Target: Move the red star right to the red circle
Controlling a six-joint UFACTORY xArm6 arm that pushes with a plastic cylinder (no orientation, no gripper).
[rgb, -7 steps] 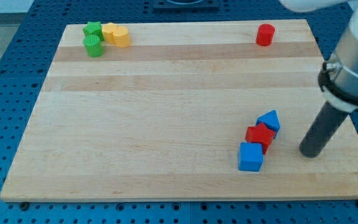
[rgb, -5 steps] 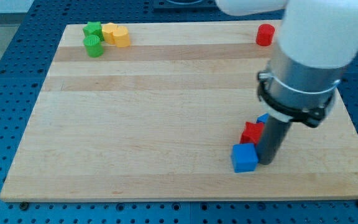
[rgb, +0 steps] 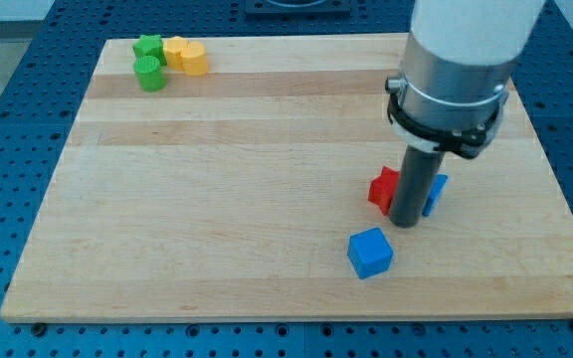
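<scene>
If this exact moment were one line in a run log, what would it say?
my tip: between red star and blue block | blue cube: apart, lower left | red circle: hidden

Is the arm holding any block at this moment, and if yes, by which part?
Nothing is held: the arm ends in a plain rod. My tip stands between the red star-shaped block and a partly hidden blue block, close against both.

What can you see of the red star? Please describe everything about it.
Only part of the red star shows: a glossy red, plastic-looking block lying flat on the board, right of centre. The rod hides its right side; my tip stands right against it. A blue block peeks out beyond the rod, and the blue cube lies apart, below.
</scene>
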